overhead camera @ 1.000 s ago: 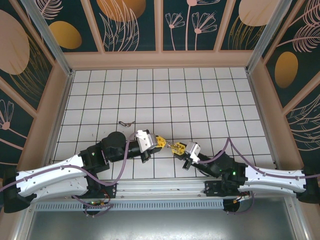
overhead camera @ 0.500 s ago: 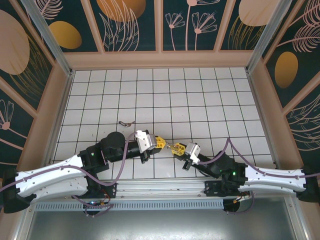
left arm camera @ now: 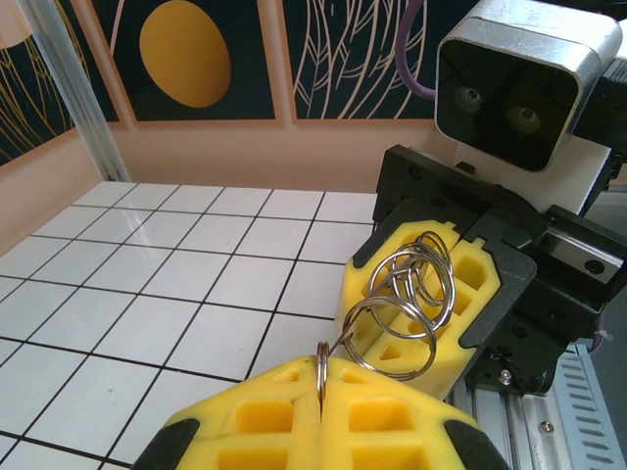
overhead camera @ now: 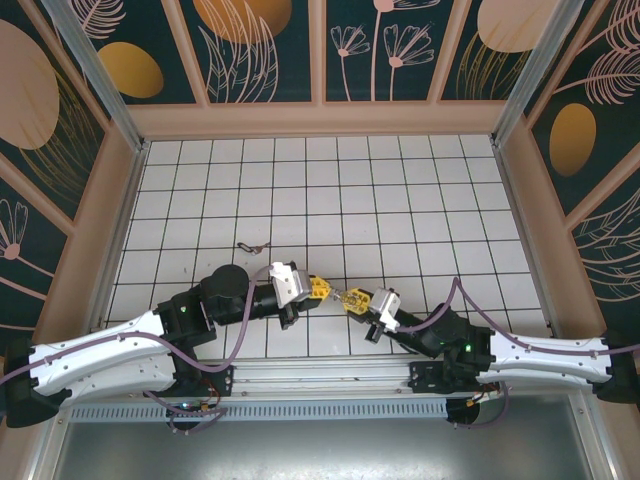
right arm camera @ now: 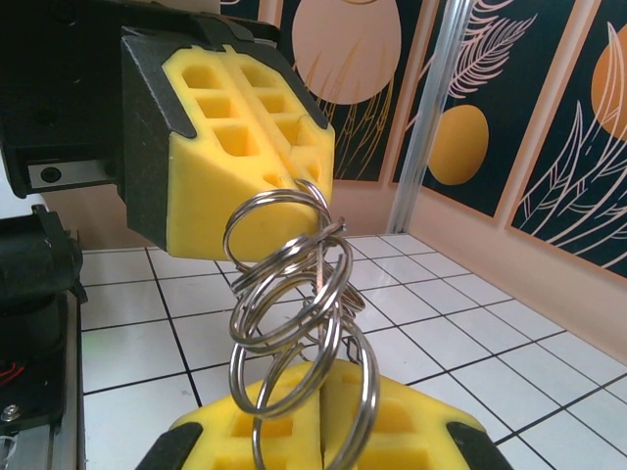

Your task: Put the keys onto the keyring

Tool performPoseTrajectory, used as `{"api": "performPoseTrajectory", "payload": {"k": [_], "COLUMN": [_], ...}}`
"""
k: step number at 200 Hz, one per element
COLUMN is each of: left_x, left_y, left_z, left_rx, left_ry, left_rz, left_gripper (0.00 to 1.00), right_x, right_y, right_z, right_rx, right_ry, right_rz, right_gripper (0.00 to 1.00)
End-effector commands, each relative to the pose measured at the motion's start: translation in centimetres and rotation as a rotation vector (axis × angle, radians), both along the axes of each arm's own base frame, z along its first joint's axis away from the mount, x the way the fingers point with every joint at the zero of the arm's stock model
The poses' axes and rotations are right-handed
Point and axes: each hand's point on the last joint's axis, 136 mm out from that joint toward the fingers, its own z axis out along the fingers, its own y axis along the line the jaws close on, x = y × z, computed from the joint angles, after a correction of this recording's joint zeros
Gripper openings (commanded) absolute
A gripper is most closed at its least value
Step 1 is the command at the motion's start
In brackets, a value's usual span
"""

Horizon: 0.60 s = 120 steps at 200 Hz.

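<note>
- The left pincer and the right pincer are meeting tip to tip just in from the near edge of the white tiled surface, about midway along that edge.
- A bunch of split rings is hanging between them, bridging the two yellow tips.
- From the left wrist, the left pincer is showing its yellow pads pressed together, nipping one thin ring on edge right at the seam.
- Facing it in that view, the right pincer is gripping the far side of the bunch, and the steel loops are fanning out across its pads.
- From the right wrist, the right pincer is also squeezed tight, pinching the lower loops between its pads.
- The bunch of rings is rising from there in a loose, overlapping coil, and its top ring is reaching the tip of the left pincer above it.
- The rings are being held up off the tiles, which are showing underneath in both wrist views.
- Over on the left half of the surface, a small brownish-grey loop with a short tail is lying flat, farther from the near edge than the pincers and well apart from them.
</note>
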Motion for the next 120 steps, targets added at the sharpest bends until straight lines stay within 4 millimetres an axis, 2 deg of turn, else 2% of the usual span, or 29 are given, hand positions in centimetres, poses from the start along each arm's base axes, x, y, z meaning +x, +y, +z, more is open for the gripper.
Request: {"api": "performPoseTrajectory", "payload": {"k": [1, 27, 50, 101, 120], "left_x": [-0.3, -0.7, -0.5, -0.2, -0.1], "left_y": [0.5, -0.2, -0.4, -0.3, -0.1], "left_z": [-1.7, -2.1, -2.8, -2.8, -2.8], "left_rx": [0.050, 0.075, 0.100, 0.092, 0.093], "left_ry": [0.047, 0.078, 0.088, 0.083, 0.086], "left_rz": [-0.005, -0.041, -0.033, -0.012, -0.006], "left_gripper": [0.00, 0.10, 0.11, 0.12, 0.18], "right_x": [0.3, 0.2, 0.0, -0.5, -0.6], "right_y": [-1.4, -1.4, -1.2, -1.0, -1.1], "right_z": [4.0, 4.2, 4.5, 4.5, 4.5], "right_rx": [0.166, 0.177, 0.180, 0.168, 0.169], "right_ry": [-0.037, -0.056, -0.075, -0.093, -0.098], "right_rz": [-0.041, -0.050, -0.044, -0.048, -0.049], "right_gripper": [0.00, 0.00, 0.00, 0.00, 0.00]}}
